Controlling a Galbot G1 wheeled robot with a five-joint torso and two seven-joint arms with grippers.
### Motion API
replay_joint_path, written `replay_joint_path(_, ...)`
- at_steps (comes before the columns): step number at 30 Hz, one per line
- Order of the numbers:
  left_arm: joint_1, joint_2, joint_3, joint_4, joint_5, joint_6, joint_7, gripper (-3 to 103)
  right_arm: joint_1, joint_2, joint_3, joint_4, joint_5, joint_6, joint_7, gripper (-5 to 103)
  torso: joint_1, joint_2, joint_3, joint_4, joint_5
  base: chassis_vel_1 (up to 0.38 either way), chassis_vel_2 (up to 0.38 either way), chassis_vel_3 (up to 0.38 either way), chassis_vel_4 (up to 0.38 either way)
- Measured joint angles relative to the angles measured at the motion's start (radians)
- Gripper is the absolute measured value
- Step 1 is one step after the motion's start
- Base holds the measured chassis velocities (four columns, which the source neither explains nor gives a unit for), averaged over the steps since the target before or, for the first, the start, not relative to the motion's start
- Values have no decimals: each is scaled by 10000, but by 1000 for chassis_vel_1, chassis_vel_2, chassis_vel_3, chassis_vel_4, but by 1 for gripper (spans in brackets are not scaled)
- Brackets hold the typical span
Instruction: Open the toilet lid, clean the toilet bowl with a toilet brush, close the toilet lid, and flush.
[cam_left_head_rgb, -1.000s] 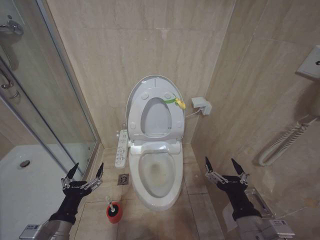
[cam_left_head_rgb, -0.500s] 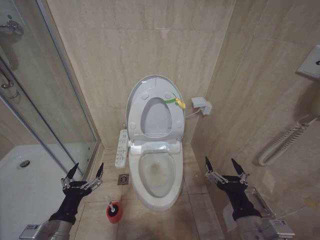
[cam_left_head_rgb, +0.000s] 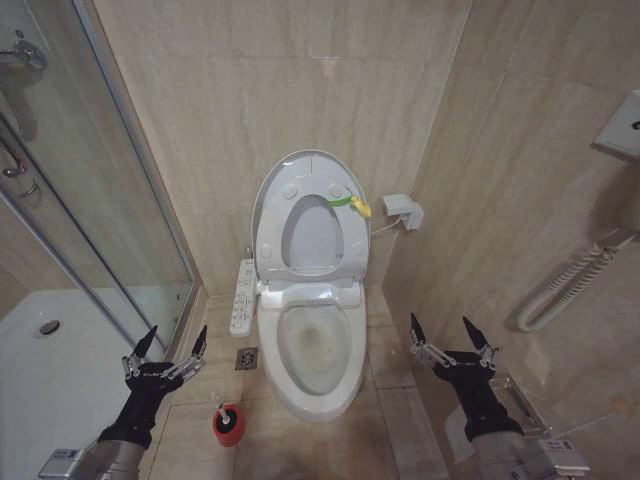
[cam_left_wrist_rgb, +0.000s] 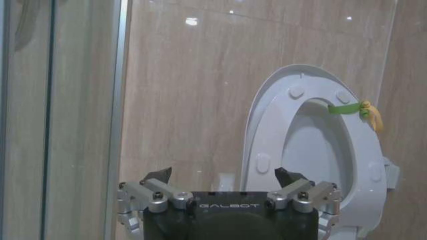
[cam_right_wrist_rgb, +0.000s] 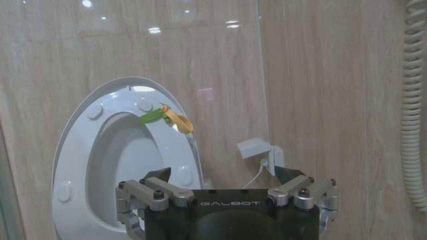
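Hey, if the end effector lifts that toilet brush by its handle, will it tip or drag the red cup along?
The toilet brush looks thin and light, so probably easy to lift. Its small red holder may tip or lift along if the head catches.

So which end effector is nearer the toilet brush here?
Left. The left end effector hangs open just up and to the left of the toilet brush in its red holder; the right end effector, also open, is across the toilet bowl.

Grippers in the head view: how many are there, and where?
2. The left gripper hangs open low on the left, above the toilet brush. The right gripper hangs open low on the right, beside the toilet bowl.
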Motion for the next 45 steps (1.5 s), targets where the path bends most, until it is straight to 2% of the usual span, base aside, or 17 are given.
replay_joint_path(45, 0, 0, -1, 0, 0, 0, 0, 100, 0, 3, 19, 1, 0, -34, -16, 100, -3, -6, -3, 0, 0, 0, 0, 0, 0)
